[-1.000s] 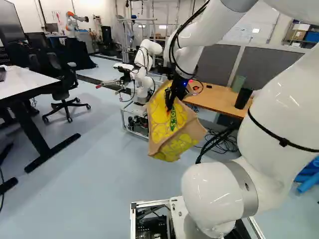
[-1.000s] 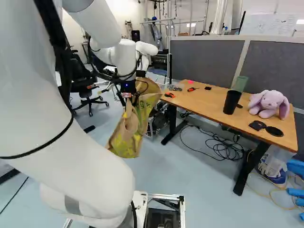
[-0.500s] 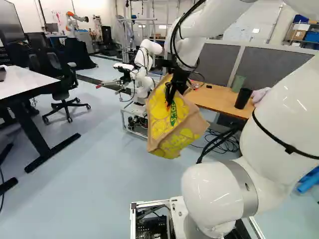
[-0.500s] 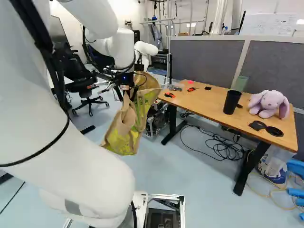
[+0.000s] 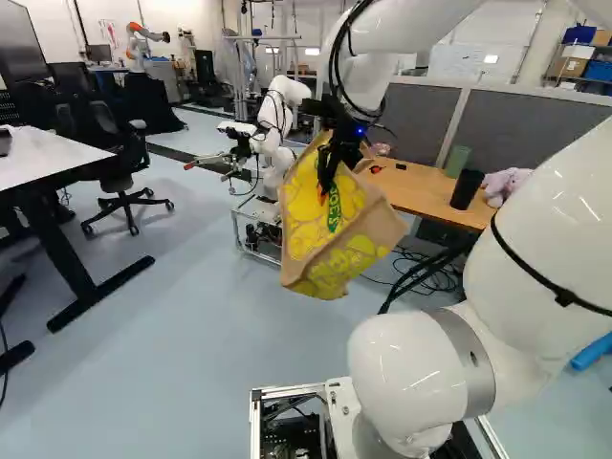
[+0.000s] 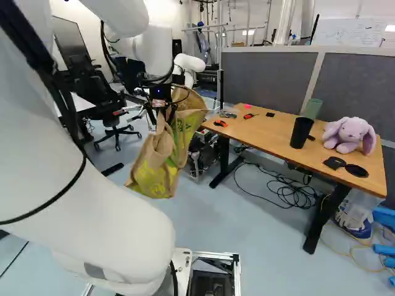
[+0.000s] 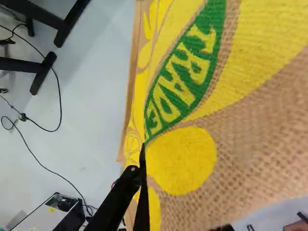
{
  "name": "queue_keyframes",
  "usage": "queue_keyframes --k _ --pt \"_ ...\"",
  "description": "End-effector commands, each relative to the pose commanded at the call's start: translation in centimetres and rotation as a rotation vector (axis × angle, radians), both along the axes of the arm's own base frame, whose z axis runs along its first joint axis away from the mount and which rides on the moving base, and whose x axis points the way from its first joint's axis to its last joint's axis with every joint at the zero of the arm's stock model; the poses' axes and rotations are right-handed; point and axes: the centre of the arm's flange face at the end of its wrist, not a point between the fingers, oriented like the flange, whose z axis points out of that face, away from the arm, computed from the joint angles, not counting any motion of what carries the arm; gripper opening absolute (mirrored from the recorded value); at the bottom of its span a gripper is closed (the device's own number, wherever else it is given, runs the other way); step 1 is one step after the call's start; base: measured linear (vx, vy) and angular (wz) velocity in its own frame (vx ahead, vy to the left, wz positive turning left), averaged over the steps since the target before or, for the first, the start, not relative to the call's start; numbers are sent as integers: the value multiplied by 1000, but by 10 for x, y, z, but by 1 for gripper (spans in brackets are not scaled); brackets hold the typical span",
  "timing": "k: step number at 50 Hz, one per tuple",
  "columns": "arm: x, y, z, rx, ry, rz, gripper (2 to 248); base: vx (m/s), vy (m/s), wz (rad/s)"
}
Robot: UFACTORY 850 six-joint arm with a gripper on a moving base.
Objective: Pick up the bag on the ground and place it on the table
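The table (image 6: 271, 131) is my goal; beside its end away from the bunny (image 6: 349, 134), the bag (image 5: 330, 256) hangs in the air, so I judge the carry is in hand. Next I should raise the bag's bottom clear of the tabletop, swing over, and lower it short of the cup (image 6: 301, 132). My fingers (image 7: 142, 204) pinch its cloth.

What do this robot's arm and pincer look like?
The arm is glossy white and rounded, with a grey band low down, black cables, a thin black strap and a small blue light near the wrist. The pincer is black, with orange showing near its tips.
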Motion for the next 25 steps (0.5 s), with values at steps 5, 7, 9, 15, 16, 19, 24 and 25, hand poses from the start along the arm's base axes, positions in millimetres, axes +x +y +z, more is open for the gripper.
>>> queue_keyframes --k 5,7,9,15,16,19,24,25 --pt "-1 0 8 2 3 4 22 0 0 0" --pt "-2 0 11 3 4 6 22 0 0 0" --pt "-2 0 14 4 5 8 22 0 0 0" --pt "-4 1 23 7 8 13 22 0 0 0" --pt "-4 1 24 7 9 14 22 0 0 0" --pt "-5 1 29 9 10 17 22 0 0 0" --pt "-6 1 36 11 13 22 22 0 0 0" --pt "-6 1 38 11 14 23 22 0 0 0"
